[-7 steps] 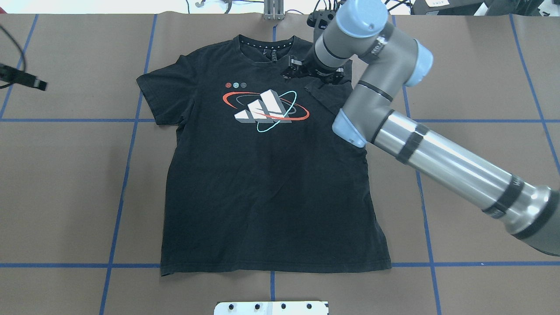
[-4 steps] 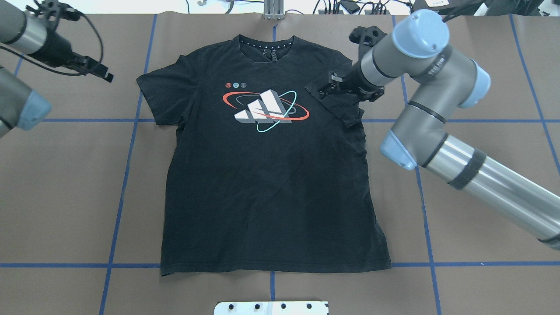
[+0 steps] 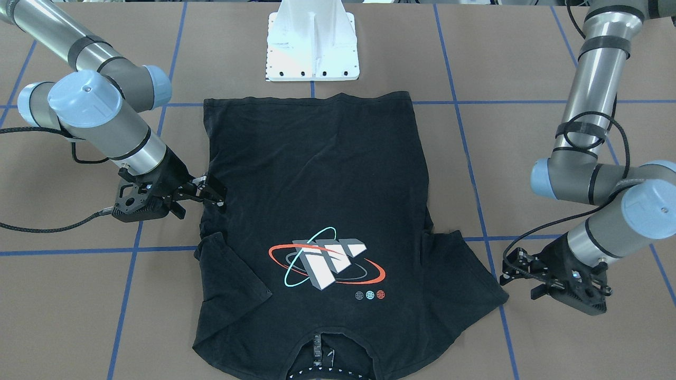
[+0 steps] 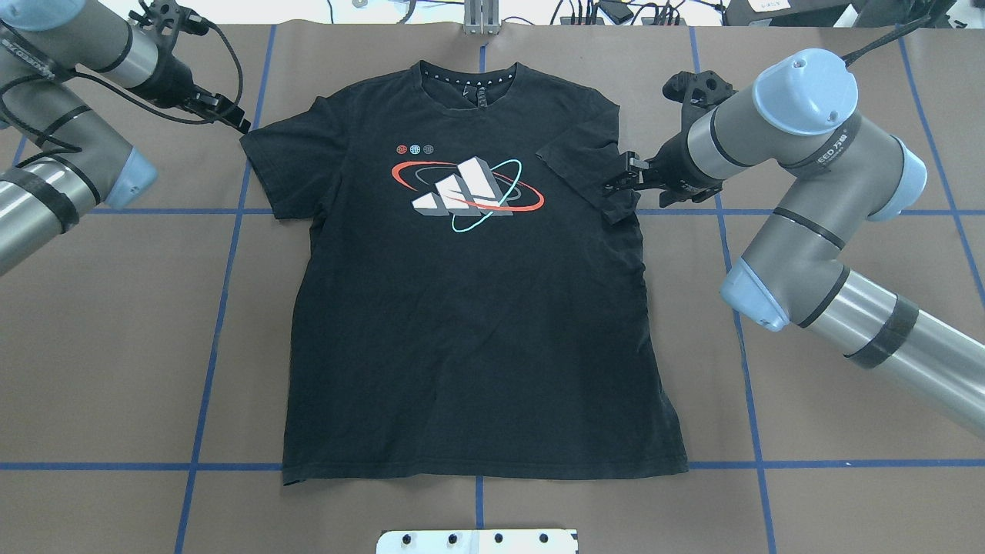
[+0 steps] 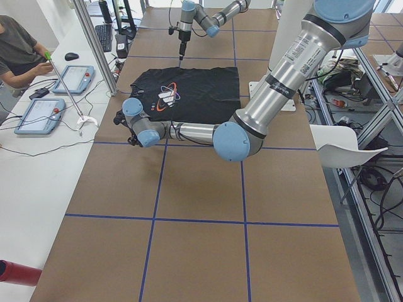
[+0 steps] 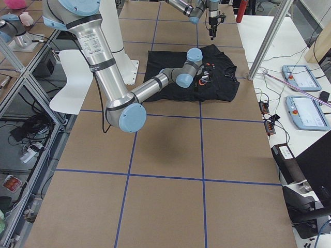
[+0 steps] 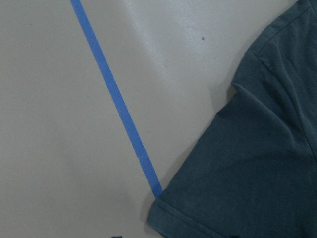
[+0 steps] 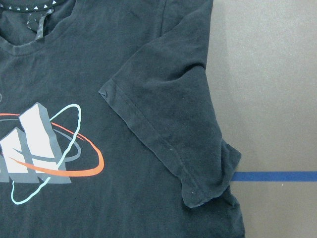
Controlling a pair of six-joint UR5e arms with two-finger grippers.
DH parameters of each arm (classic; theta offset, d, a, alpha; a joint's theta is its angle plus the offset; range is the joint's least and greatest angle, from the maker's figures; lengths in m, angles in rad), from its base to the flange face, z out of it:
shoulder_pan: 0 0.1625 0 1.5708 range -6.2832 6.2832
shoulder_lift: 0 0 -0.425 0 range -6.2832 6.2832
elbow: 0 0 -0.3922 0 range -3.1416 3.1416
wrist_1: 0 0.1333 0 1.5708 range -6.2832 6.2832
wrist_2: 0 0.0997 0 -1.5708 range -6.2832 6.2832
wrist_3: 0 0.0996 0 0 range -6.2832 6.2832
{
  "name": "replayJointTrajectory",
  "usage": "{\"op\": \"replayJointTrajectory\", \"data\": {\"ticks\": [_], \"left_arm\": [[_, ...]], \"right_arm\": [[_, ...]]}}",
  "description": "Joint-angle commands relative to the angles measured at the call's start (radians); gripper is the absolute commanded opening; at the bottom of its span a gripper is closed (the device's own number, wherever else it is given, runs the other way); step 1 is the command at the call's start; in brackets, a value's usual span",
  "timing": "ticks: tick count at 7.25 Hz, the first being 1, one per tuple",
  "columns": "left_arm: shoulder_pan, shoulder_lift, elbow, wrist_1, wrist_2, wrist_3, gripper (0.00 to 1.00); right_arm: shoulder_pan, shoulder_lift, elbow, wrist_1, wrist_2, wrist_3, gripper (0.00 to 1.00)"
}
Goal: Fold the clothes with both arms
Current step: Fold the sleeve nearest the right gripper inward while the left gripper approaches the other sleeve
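While T-shirt lies logo-up, right hand spread by folded sleeve; left hand spread.

We've got T-shirt flat on table, hem toward pedestal, neckband on far side. Right gripper at shirt's edge; straight ahead of its fingertips, folded sleeve lies on top of chest. Over to left gripper: just clear of spread sleeve, sleeve's corner ahead of it, tape line running under that corner. Logo between our two grippers, nearer right one.
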Motion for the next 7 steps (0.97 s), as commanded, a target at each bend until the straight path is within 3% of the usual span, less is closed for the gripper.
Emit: {"op": "replayJointTrajectory", "data": {"ticks": [1,3,7], "left_arm": [[0.008,-0.050,0.129,-0.108,0.008,-0.041,0.47],[0.029,-0.063,0.148,-0.112,0.064,-0.046,0.47],[0.041,-0.066,0.168,-0.111,0.068,-0.046,0.46]], "right_arm": [[-0.001,-0.004,-0.002,0.000,-0.006,0.000,1.00],[-0.001,-0.004,-0.005,0.000,-0.008,0.000,1.00],[-0.004,-0.003,-0.007,0.000,-0.009,0.002,1.00]]}}
